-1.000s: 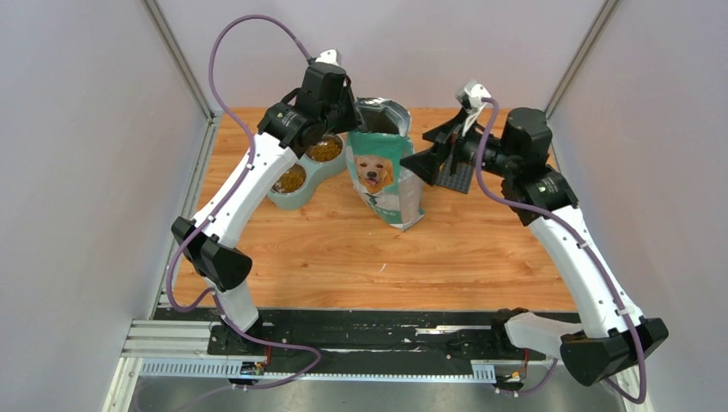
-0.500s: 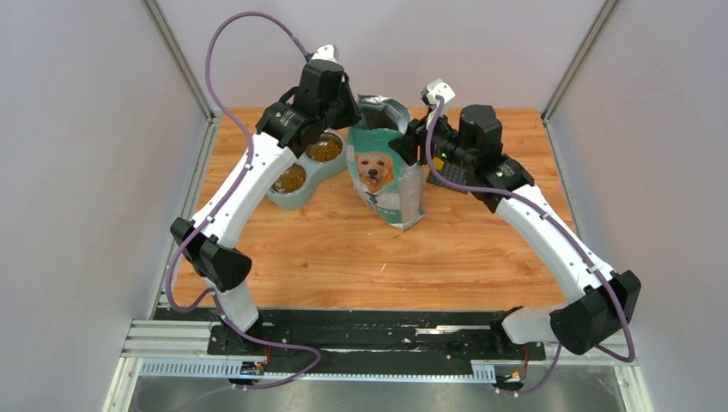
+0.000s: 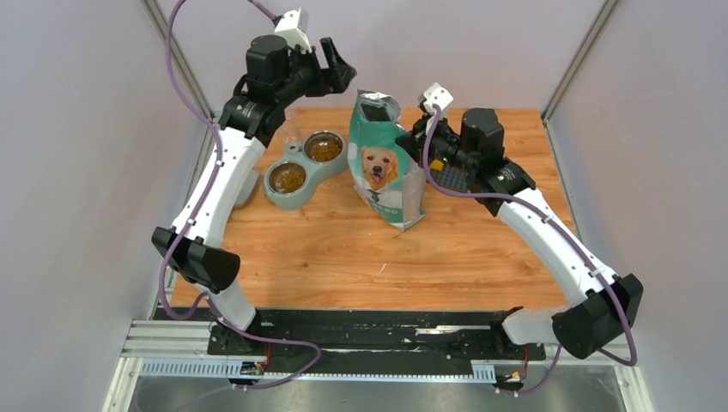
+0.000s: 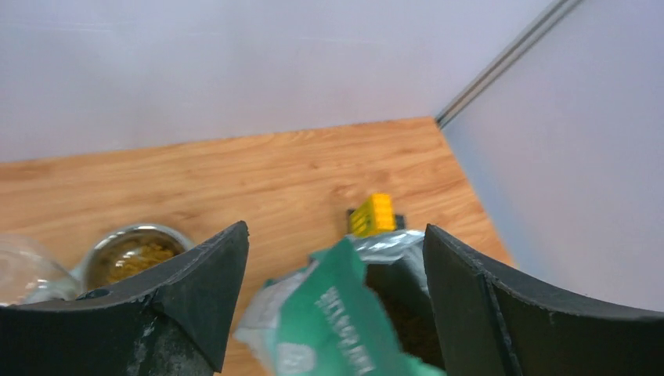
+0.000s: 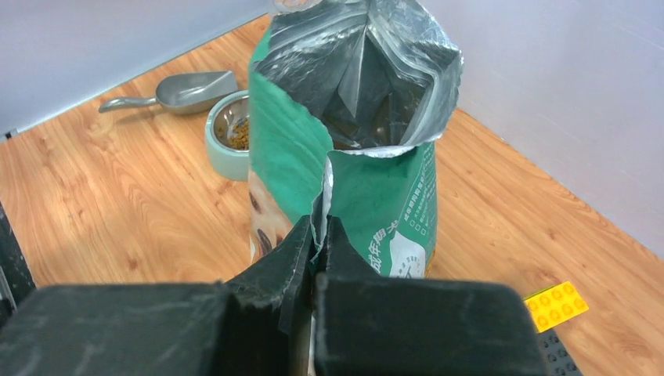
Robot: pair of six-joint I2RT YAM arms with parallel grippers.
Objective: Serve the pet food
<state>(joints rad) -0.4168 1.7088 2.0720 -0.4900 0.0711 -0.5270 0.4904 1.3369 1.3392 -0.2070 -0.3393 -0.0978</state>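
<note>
Bag [image 5: 356, 184] edge in right hand [image 5: 317, 235]

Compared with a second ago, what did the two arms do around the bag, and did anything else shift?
The left gripper let go of the top of the bag, opened, and lifted up and back toward the wall. The right gripper swung in from the right and shut on the bag's side seam. The bag stays standing; the double bowl and its pet food have not moved.

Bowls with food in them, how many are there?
2. Both sit in the green double feeder left of the bag: the far bowl and the near bowl, each holding kibble. None seems hidden.
</note>
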